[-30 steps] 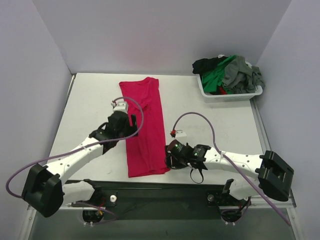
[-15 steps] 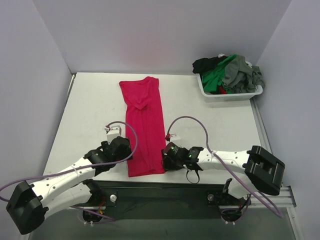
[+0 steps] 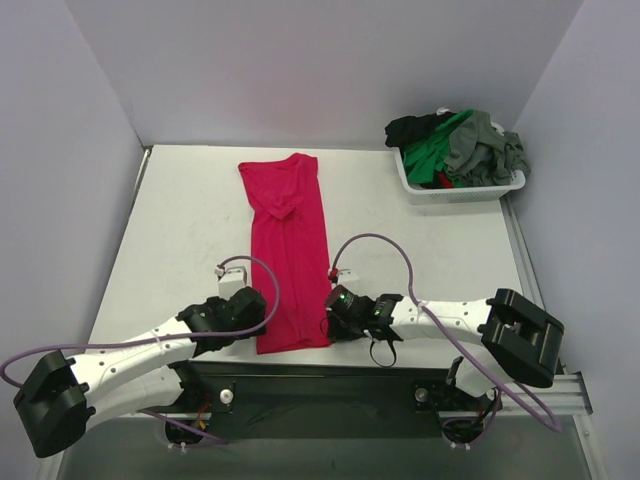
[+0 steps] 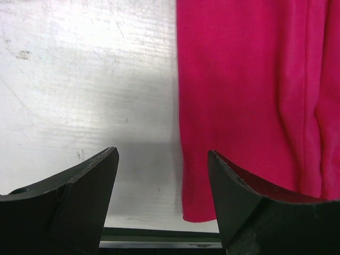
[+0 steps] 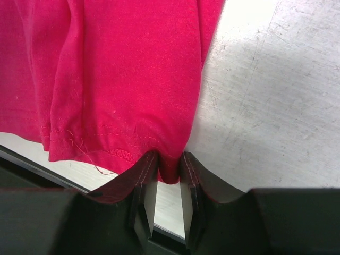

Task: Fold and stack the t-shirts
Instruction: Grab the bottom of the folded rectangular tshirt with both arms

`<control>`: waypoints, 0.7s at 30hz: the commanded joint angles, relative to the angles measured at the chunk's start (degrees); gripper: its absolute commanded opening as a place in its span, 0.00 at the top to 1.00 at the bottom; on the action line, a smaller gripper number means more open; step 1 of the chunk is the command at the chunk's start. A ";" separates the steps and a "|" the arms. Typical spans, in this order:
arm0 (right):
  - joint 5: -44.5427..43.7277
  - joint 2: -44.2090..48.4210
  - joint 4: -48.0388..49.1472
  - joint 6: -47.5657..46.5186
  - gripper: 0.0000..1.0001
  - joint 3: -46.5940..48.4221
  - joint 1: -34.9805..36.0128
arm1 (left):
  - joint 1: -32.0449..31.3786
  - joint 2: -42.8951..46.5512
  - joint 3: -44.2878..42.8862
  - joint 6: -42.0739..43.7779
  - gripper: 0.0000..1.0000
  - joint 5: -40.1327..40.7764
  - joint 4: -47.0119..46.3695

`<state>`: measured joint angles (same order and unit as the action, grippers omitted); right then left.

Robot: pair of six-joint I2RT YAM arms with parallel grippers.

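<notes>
Nearing crimson t-shirt (image 3: 290,250): left pincer (image 4: 162,153) (agape).

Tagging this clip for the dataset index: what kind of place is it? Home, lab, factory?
Probably a lab data-collection cell, not a home. Plain pale walls box in a white table on three sides, and the props are one crimson t-shirt laid flat and a white basket heaped with clothes.
</notes>
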<state>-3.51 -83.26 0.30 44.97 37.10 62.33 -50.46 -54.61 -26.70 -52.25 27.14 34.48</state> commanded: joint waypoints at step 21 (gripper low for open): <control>-1.24 0.73 -2.23 0.82 0.77 -3.26 -0.10 | -10.72 5.22 8.06 -15.34 0.35 -5.07 -2.83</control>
<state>-3.55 -82.70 2.00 45.34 35.83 62.30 -60.73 -49.10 -21.17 -65.60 26.74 35.81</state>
